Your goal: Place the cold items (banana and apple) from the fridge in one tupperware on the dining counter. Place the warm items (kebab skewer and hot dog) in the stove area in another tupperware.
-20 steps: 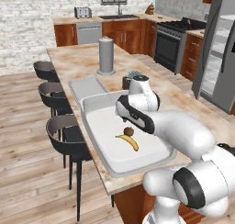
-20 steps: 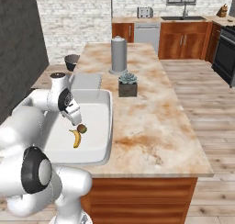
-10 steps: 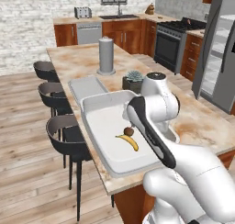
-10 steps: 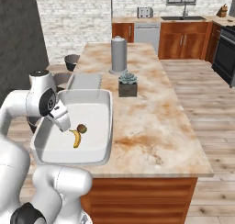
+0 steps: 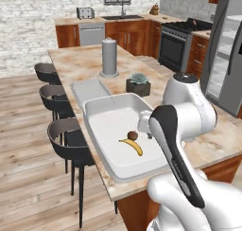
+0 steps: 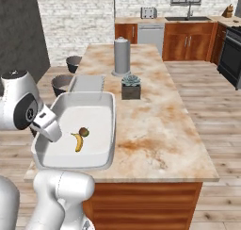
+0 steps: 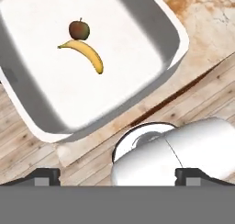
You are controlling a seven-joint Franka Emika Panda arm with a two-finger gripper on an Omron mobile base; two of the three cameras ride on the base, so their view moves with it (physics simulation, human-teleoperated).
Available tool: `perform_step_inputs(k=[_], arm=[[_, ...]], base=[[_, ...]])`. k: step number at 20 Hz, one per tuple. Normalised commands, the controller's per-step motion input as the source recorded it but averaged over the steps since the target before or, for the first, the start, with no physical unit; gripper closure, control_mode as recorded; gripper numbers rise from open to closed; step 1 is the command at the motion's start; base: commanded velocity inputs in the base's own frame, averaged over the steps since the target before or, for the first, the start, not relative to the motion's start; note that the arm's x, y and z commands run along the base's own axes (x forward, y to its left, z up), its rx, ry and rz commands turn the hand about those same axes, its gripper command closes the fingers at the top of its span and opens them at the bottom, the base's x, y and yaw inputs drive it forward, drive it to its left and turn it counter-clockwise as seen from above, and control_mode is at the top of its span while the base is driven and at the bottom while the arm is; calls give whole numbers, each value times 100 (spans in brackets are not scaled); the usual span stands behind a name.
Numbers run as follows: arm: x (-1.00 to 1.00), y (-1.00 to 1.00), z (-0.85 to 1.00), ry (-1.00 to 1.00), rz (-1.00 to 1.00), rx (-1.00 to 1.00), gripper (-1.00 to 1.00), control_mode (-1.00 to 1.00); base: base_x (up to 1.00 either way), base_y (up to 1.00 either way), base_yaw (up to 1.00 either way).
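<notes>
Fingers (image 7: 50,175) spread wide, empty, tips cropped; banana (image 7: 86,54) touches apple (image 7: 79,30)

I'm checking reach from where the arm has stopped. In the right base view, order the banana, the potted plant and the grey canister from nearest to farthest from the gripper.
From the gripper, at the pale tray's near-left rim:
1. Banana, inside the tray, just right of the gripper.
2. Potted plant, on the counter beyond the tray's far right corner.
3. Grey canister, farther back, mid-counter.

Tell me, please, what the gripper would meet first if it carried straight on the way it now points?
Probably the counter's near edge beside the pale tupperware; depth is unclear, and the gripper may be aimed lower, at the robot's own body.
</notes>
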Motion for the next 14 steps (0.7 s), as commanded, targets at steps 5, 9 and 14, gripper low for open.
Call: perform_step_inputs(k=[5,9,14], arm=[[-71,-24,42,0,29,-4,-100,-100],[-48,-32,28,0,29,0,-100,-100],[-38,-11,-4,0,0,0,-100,-100]], base=[[0,0,0],[0,0,0],[0,0,0]])
